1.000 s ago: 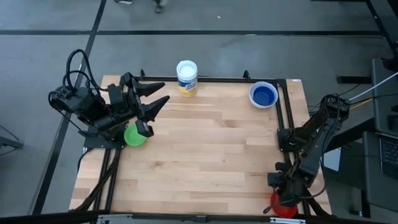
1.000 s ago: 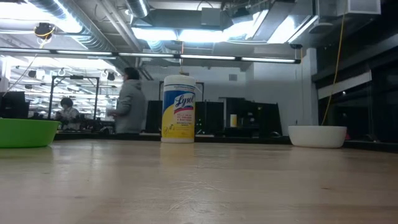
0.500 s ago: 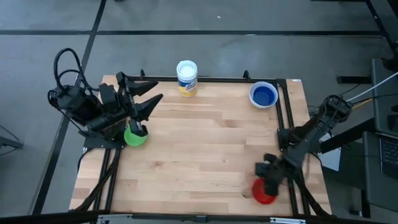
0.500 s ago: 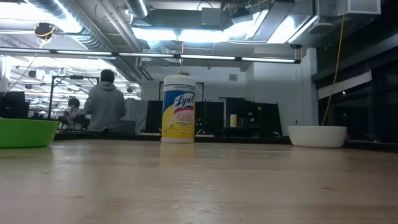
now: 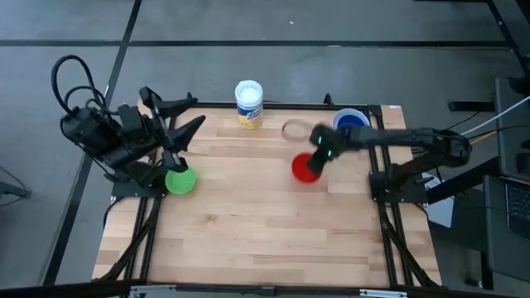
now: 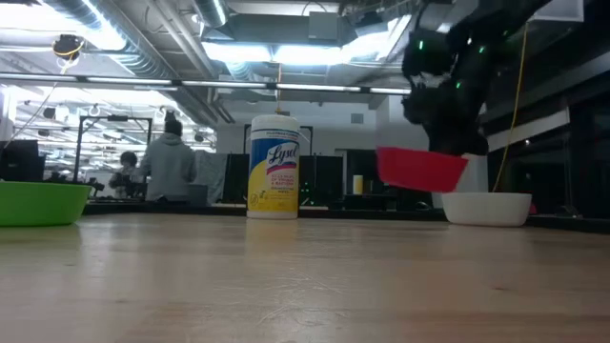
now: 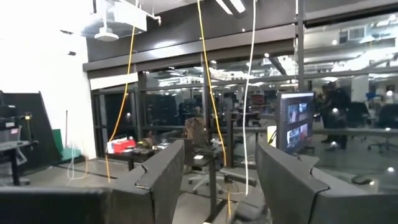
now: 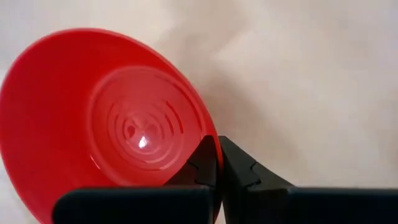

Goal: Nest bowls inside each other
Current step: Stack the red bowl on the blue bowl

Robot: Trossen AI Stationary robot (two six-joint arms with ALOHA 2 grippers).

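The table (image 5: 248, 223) is a light wooden butcher-block top in a black frame. A white canister (image 5: 248, 103) with a yellow label stands upright at the far edge, near the middle. A green bowl (image 5: 180, 180) rests near the left edge. At the far right corner sits a white bowl (image 5: 351, 126) with a blue bowl (image 5: 353, 122) nested inside it. The rest of the wood is bare.

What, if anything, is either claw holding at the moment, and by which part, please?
The right claw pinches the red bowl by its rim; the left claw holds nothing.
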